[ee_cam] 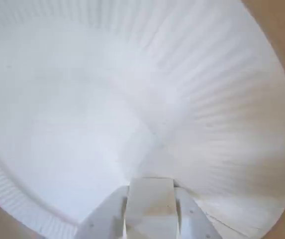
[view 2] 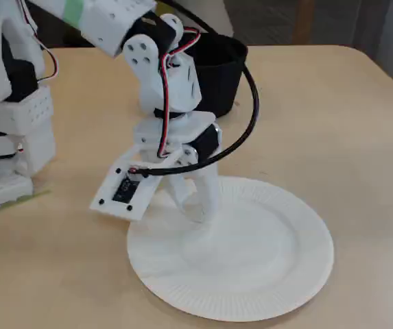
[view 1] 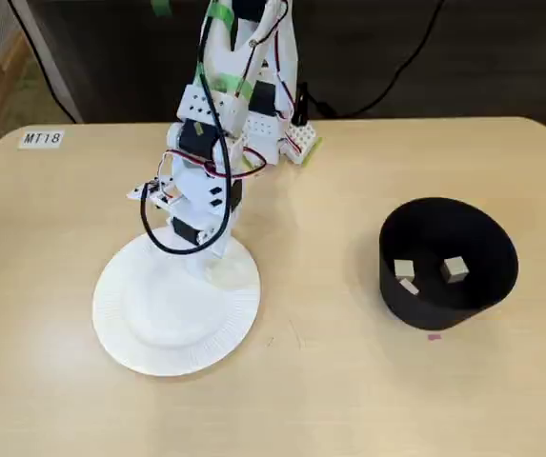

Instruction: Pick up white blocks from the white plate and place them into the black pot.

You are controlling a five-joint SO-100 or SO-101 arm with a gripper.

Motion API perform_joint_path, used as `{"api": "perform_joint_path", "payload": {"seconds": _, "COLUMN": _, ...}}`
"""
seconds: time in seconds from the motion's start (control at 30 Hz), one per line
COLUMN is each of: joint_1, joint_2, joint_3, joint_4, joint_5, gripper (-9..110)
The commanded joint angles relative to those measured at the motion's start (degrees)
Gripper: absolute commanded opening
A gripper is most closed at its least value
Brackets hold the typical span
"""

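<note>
The white plate (view 1: 120,333) (view 2: 306,274) lies at the table's left in a fixed view. My gripper (view 1: 206,262) (view 2: 197,205) reaches down over its far edge. In the wrist view my gripper (ee_cam: 149,221) is shut on one white block (ee_cam: 149,199), held between both fingers just above the plate. No other block shows on the plate. The black pot (view 1: 449,295) (view 2: 217,75) stands to the right and holds three white blocks (view 1: 404,268) (view 1: 410,285) (view 1: 455,269).
The arm's white base (view 2: 11,137) stands at the table's back edge, with cables running behind it. A label reading MT18 (view 1: 42,138) is stuck at the back left corner. Bare tabletop (view 1: 320,314) lies between plate and pot.
</note>
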Motion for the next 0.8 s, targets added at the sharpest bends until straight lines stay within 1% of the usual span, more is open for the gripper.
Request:
{"api": "perform_joint_path", "payload": {"seconds": 0.0, "joint_1": 1.76, "joint_2": 4.13, "joint_3": -4.83, "joint_4": -3.16, "joint_5": -0.26, "gripper": -2}}
{"api": "perform_joint_path", "payload": {"seconds": 0.2, "joint_1": 3.34, "joint_2": 12.66, "joint_3": -13.10, "joint_4": -8.96, "joint_5": 0.09, "gripper": -2}}
{"api": "perform_joint_path", "payload": {"seconds": 0.33, "joint_1": 0.62, "joint_2": 19.16, "joint_3": -15.91, "joint_4": -9.23, "joint_5": 0.00, "gripper": -2}}
{"api": "perform_joint_path", "payload": {"seconds": 0.47, "joint_1": -6.24, "joint_2": 25.49, "joint_3": -15.47, "joint_4": -9.32, "joint_5": -0.26, "gripper": -2}}
{"api": "perform_joint_path", "payload": {"seconds": 0.63, "joint_1": -17.84, "joint_2": 31.73, "joint_3": -14.50, "joint_4": -10.37, "joint_5": -1.67, "gripper": -2}}
{"api": "perform_joint_path", "payload": {"seconds": 0.77, "joint_1": -28.39, "joint_2": 37.27, "joint_3": -9.23, "joint_4": -14.77, "joint_5": -3.69, "gripper": -2}}
